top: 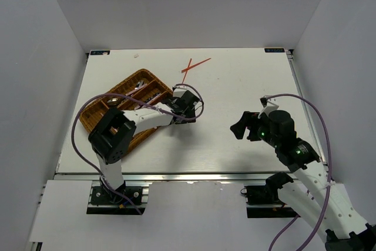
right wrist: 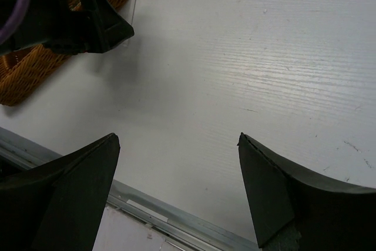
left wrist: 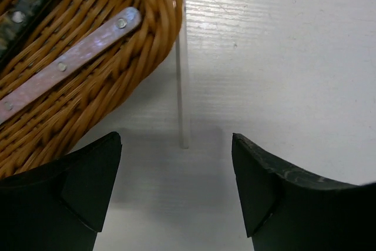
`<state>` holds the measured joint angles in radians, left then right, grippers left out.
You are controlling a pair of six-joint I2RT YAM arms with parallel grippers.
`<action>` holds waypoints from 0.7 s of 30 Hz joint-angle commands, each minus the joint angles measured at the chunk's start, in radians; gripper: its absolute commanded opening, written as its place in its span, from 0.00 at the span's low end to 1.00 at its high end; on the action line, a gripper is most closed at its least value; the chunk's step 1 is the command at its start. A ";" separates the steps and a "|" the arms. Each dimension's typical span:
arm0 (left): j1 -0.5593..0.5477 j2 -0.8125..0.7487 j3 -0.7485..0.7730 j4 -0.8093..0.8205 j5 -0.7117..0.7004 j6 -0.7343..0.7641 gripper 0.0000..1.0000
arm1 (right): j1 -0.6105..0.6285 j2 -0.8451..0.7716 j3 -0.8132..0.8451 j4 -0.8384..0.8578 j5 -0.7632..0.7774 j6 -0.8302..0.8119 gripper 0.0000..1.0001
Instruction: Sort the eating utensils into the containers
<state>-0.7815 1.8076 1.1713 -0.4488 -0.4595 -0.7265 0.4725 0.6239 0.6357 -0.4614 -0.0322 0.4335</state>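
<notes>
The brown wicker tray (top: 100, 119) lies at the left of the table, with utensils (top: 143, 88) in its narrow containers. In the left wrist view a pinkish patterned handle (left wrist: 70, 60) rests on the weave just inside the tray's rounded corner (left wrist: 161, 10). A thin silver-white chopstick (left wrist: 182, 86) lies on the table just outside that corner. My left gripper (left wrist: 176, 140) hangs open right over its near end, holding nothing. Two red chopsticks (top: 194, 66) lie crossed further back. My right gripper (top: 242, 125) is open and empty above bare table at the right.
The right wrist view shows the left arm's black gripper (right wrist: 88, 22) beside the tray (right wrist: 29, 74). A metal rail (right wrist: 164, 216) marks the table's near edge. White walls close in the table on three sides.
</notes>
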 commanded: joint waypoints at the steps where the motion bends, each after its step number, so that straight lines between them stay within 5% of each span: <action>1: 0.004 0.025 0.071 0.005 0.027 0.021 0.84 | -0.002 -0.023 0.029 0.000 0.021 -0.033 0.87; 6: 0.008 0.107 0.119 -0.014 0.027 0.029 0.64 | -0.002 -0.023 0.021 0.004 0.006 -0.036 0.87; 19: 0.039 0.180 0.108 -0.001 0.054 0.019 0.36 | -0.002 -0.038 0.009 0.012 0.000 -0.044 0.87; 21: 0.041 0.191 0.097 0.008 0.083 0.021 0.23 | -0.002 -0.046 0.009 0.013 -0.002 -0.041 0.87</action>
<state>-0.7479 1.9621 1.2709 -0.4377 -0.4263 -0.7048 0.4725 0.5961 0.6357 -0.4694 -0.0288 0.4095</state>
